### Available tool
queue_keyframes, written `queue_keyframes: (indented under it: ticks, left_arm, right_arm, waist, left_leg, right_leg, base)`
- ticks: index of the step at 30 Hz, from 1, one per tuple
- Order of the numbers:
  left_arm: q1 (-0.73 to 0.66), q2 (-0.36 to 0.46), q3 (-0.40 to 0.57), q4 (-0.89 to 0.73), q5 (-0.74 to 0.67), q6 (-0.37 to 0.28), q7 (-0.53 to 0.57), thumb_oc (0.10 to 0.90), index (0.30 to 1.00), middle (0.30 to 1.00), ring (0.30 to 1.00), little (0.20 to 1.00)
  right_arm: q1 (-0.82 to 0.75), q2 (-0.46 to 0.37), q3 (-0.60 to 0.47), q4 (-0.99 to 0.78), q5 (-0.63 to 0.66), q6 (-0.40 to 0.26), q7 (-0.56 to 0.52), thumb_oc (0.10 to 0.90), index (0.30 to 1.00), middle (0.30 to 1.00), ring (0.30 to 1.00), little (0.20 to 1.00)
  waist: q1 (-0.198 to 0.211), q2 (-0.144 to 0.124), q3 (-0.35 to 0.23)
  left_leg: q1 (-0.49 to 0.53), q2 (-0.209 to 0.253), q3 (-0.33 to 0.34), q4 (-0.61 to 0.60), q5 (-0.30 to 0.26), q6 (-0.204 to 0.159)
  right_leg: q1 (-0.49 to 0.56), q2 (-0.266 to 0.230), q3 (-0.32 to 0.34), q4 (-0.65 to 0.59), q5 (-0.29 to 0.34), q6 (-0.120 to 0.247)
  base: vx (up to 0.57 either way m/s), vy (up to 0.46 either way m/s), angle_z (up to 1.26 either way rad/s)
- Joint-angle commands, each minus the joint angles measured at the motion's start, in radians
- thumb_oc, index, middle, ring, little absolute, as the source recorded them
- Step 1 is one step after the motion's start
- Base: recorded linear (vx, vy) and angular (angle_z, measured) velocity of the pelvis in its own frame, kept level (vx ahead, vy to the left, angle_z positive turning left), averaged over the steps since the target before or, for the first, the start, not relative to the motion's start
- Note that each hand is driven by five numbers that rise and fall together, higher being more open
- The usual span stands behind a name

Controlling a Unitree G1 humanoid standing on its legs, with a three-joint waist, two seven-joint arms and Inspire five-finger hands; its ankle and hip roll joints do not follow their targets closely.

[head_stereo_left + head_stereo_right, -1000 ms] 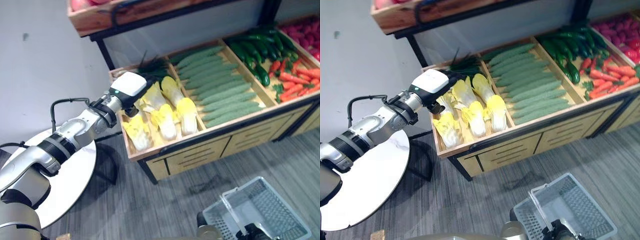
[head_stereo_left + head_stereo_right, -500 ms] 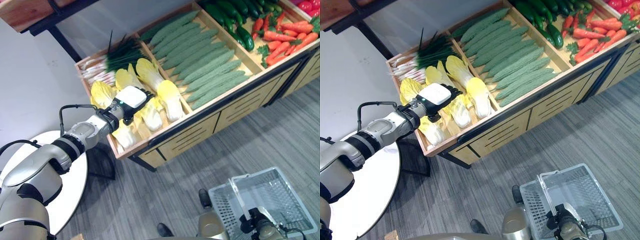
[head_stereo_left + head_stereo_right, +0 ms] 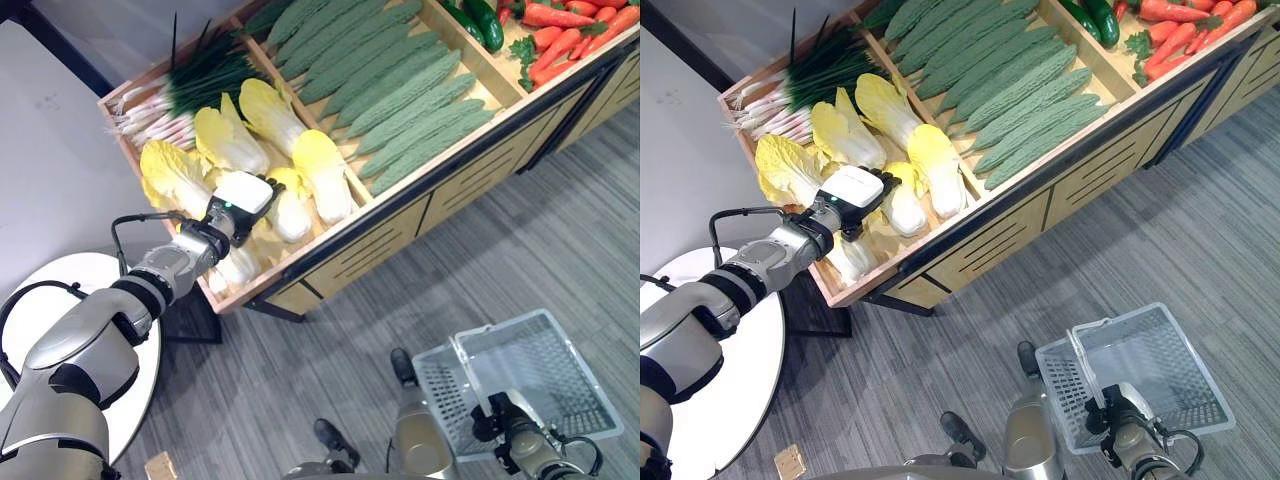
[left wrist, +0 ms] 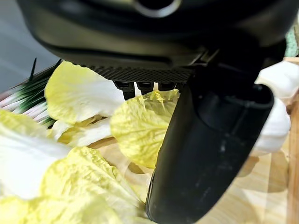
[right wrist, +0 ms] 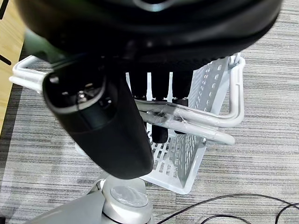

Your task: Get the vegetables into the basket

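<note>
Cabbage (image 3: 288,205) not yet secured: left hand (image 3: 240,196) over it, fingers open. Right hand (image 5: 140,93) grips basket handle (image 5: 196,122). Next: grasp.

No legible text, labels, numbers or signs on the wooden stand (image 3: 340,262), the vegetables or the basket (image 3: 520,385).

1. Napa cabbages (image 3: 300,170), pale yellow leaves on white stems, lie side by side in the left compartment of the wooden produce stand (image 3: 330,262), near its front edge.
2. The basket (image 3: 525,385), pale grey perforated plastic, is upright, its plastic handles raised.
</note>
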Motion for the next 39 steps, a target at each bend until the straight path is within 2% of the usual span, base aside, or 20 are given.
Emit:
queue_keyframes:
  ticks: [1, 9, 17, 19, 20, 21, 22, 34, 39]
  left_arm:
    - [-0.121, 0.036, 0.071, 0.049, 0.031, 0.018, 0.062, 0.900, 1.000, 1.000, 1.000, 1.000]
    - [-0.084, 0.041, 0.080, -0.061, 0.046, -0.003, 0.086, 0.900, 1.000, 1.000, 1.000, 1.000]
    - [-0.093, 0.031, -0.001, -0.036, 0.129, -0.004, 0.072, 0.900, 1.000, 1.000, 1.000, 1.000]
    - [-0.088, 0.006, -0.019, 0.014, 0.148, 0.001, 0.050, 0.900, 1.000, 1.000, 1.000, 1.000]
    - [-0.090, -0.002, -0.027, 0.031, 0.157, 0.002, 0.045, 0.849, 0.929, 0.929, 0.929, 0.929]
    - [-0.091, -0.003, -0.027, 0.033, 0.157, 0.002, 0.046, 0.471, 0.399, 0.399, 0.399, 0.399]
    - [-0.096, -0.017, -0.036, 0.058, 0.161, 0.006, 0.040, 0.400, 0.300, 0.300, 0.300, 0.300]
    - [-0.088, -0.041, -0.018, 0.091, 0.155, 0.017, 0.039, 0.400, 0.300, 0.300, 0.300, 0.300]
    - [-0.059, -0.020, 0.031, 0.050, 0.115, 0.023, 0.040, 0.400, 0.300, 0.300, 0.300, 0.300]
  right_arm:
    - [0.020, 0.036, 0.076, 0.006, 0.010, -0.022, 0.000, 0.400, 0.300, 0.300, 0.300, 0.300]
    - [0.023, 0.042, 0.088, 0.009, 0.002, -0.026, -0.004, 0.400, 0.300, 0.300, 0.300, 0.300]
    - [0.012, 0.043, 0.099, 0.012, -0.006, -0.033, -0.014, 0.400, 0.300, 0.300, 0.300, 0.300]
    - [0.009, 0.042, 0.101, 0.019, -0.010, -0.032, -0.019, 0.400, 0.300, 0.300, 0.300, 0.300]
    - [0.007, 0.039, 0.100, 0.023, -0.010, -0.031, -0.020, 0.400, 0.300, 0.300, 0.300, 0.300]
    - [0.007, 0.039, 0.100, 0.023, -0.010, -0.031, -0.020, 0.400, 0.300, 0.300, 0.300, 0.300]
    - [0.004, 0.038, 0.102, 0.029, -0.010, -0.029, -0.023, 0.400, 0.300, 0.300, 0.300, 0.300]
    - [0.010, 0.039, 0.102, 0.031, -0.005, -0.029, -0.027, 0.400, 0.300, 0.300, 0.300, 0.300]
    - [0.014, 0.044, 0.096, 0.036, -0.001, -0.022, -0.028, 0.400, 0.300, 0.300, 0.300, 0.300]
  waist:
    - [-0.029, -0.047, -0.029]
    - [-0.019, -0.039, -0.031]
    - [-0.022, -0.030, -0.053]
    - [-0.021, -0.032, -0.054]
    - [-0.022, -0.032, -0.054]
    - [-0.021, -0.032, -0.054]
    - [-0.022, -0.033, -0.052]
    - [-0.013, -0.044, -0.050]
    - [0.008, -0.064, -0.051]
  left_leg:
    - [-0.029, 0.072, -0.035, 0.001, 0.099, -0.106]
    - [-0.008, 0.070, -0.042, 0.001, 0.095, -0.104]
    - [-0.029, 0.069, -0.036, 0.001, 0.093, -0.102]
    - [-0.035, 0.069, -0.031, 0.001, 0.093, -0.102]
    - [-0.036, 0.069, -0.030, 0.001, 0.094, -0.102]
    - [-0.037, 0.069, -0.030, 0.001, 0.094, -0.102]
    - [-0.037, 0.070, -0.029, 0.001, 0.095, -0.103]
    - [-0.047, 0.077, -0.030, 0.001, 0.101, -0.104]
    - [-0.040, 0.082, -0.043, 0.001, 0.101, -0.103]
  right_leg:
    - [0.000, -0.053, 0.011, 0.031, 0.020, 0.096]
    - [0.021, -0.052, 0.007, 0.031, 0.010, 0.093]
    - [-0.004, -0.049, 0.017, 0.030, 0.019, 0.094]
    - [-0.014, -0.049, 0.023, 0.031, 0.022, 0.094]
    - [-0.016, -0.050, 0.024, 0.031, 0.022, 0.094]
    - [-0.016, -0.050, 0.024, 0.031, 0.022, 0.094]
    - [-0.016, -0.049, 0.028, 0.032, 0.021, 0.093]
    - [-0.024, -0.045, 0.025, 0.035, 0.021, 0.091]
    - [-0.012, -0.042, 0.011, 0.039, 0.015, 0.089]
  base:
    - [0.01, 0.000, -0.05]
    - [0.01, 0.002, -0.04]
    - [0.00, 0.000, 0.00]
    - [-0.01, -0.003, -0.05]
    - [-0.01, -0.004, -0.05]
    - [0.00, 0.001, -0.05]
    - [0.00, 0.001, -0.04]
    - [0.00, -0.005, -0.05]
    - [0.00, -0.013, 0.03]
